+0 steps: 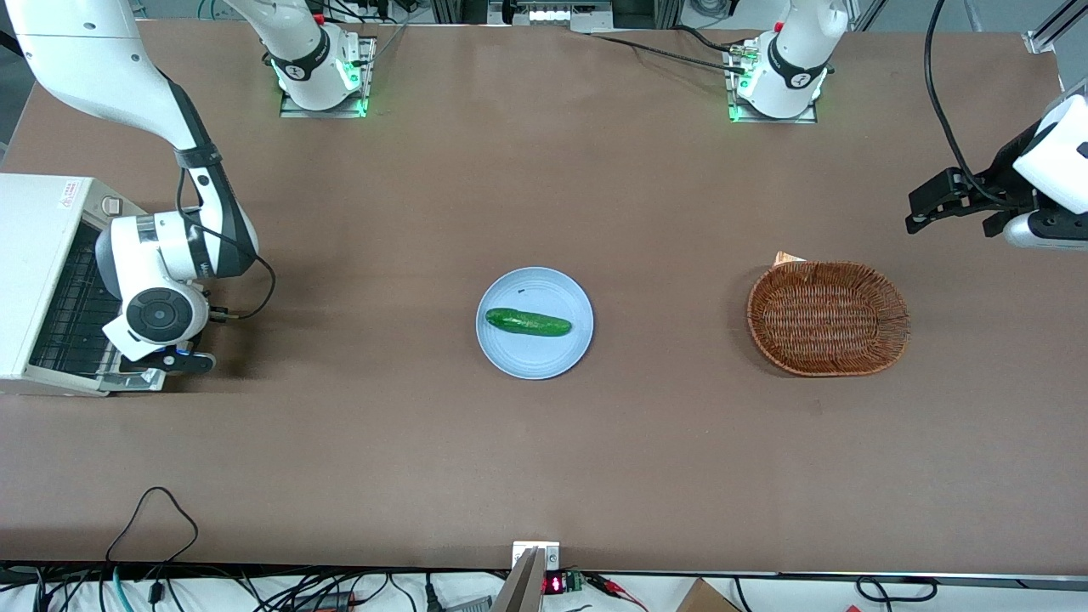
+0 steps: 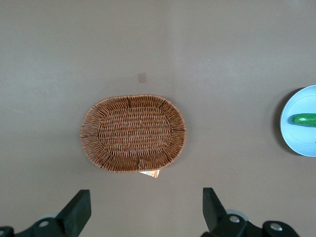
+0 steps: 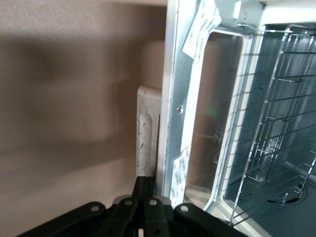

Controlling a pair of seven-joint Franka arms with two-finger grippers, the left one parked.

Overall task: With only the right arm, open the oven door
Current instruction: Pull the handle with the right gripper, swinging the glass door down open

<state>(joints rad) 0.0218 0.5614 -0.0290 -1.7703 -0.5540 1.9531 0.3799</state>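
Observation:
The white toaster oven stands at the working arm's end of the table. Its oven door hangs partly open, and the wire rack inside shows. The right arm reaches down over the door. In the right wrist view I see the silver door frame, its glass window and the pale bar handle. My gripper sits at the door's outer edge. Its black fingers are pressed together, tips against the handle's end, holding nothing.
A light blue plate with a green cucumber sits mid-table. A brown wicker basket lies toward the parked arm's end; it also shows in the left wrist view. Cables lie along the table edge nearest the camera.

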